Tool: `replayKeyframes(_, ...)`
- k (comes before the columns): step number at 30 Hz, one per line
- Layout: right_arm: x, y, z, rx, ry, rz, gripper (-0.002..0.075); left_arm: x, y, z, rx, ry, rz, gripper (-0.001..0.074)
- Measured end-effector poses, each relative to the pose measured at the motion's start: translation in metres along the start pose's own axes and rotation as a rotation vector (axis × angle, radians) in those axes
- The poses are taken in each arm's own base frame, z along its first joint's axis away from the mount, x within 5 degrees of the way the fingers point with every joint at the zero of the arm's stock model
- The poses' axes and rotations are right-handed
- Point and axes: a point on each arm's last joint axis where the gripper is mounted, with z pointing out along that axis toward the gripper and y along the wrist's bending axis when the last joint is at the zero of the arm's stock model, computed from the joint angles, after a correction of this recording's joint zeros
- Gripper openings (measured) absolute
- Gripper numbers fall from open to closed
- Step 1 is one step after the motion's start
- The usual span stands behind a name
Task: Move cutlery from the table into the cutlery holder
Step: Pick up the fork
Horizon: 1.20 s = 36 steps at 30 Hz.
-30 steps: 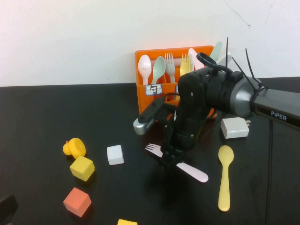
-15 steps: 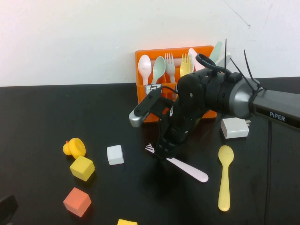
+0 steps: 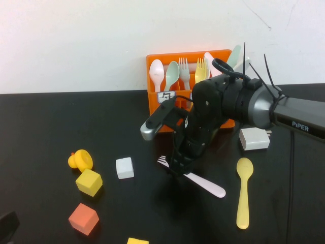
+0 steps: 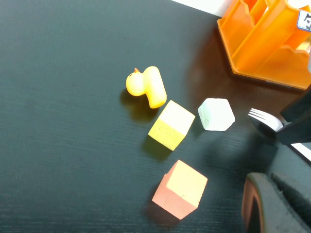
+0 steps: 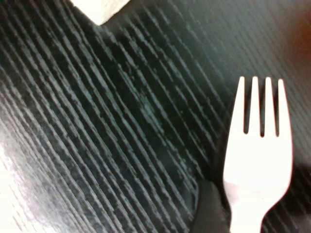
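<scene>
Right gripper (image 3: pixel 179 169) hangs low over the middle of the black matte table (image 3: pixel 40 127), jaws spread wide, straddling the neck of the pink fork (image 3: pixel 205 184) without clamping it. That fork is smooth pale plastic, lying flat; its four tines (image 5: pixel 260 104) point toward the table's left edge and its rounded handle angles toward the near right. A yellow spoon (image 3: pixel 244 193), matte with an oval bowl, lies just right of it, handle toward the near edge. Behind the arm, at the far edge, stands the orange holder (image 3: pixel 155 104), a crate with compartments full of upright pastel cutlery. A white charger (image 3: pixel 254 138) sits right of it. Toward the near left corner lie a white cube (image 3: pixel 124 167), a yellow duck (image 3: pixel 80 160), a yellow cube (image 3: pixel 89 182) and an orange cube (image 3: pixel 83 218). Left gripper (image 4: pixel 272 206) sits clenched at the near left corner.
</scene>
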Motion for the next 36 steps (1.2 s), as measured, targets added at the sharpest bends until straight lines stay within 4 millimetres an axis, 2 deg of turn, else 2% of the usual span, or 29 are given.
replayKeyframes(17,-0.001,0.001,0.008,-0.029,0.004,-0.042,0.0445,0.0,0.0,0.0,0.002,-0.002,0.0,-0.0001)
replayKeyframes(20,-0.001,0.001,0.008,-0.029,0.006,-0.049,0.0407,-0.001,-0.003,0.0,0.035,-0.008,-0.006,-0.0001)
replayKeyframes(25,-0.001,0.001,0.009,-0.03,0.011,-0.053,0.0246,-0.012,-0.015,-0.002,0.095,-0.018,0.014,-0.0001)
replayKeyframes(30,-0.001,0.001,0.009,-0.03,0.012,-0.053,0.025,-0.034,-0.03,0.0,0.103,-0.023,0.028,-0.0001)
replayKeyframes(36,-0.001,0.002,0.004,-0.039,0.013,-0.05,0.0249,-0.04,-0.038,0.015,0.092,0.007,0.067,-0.0001)
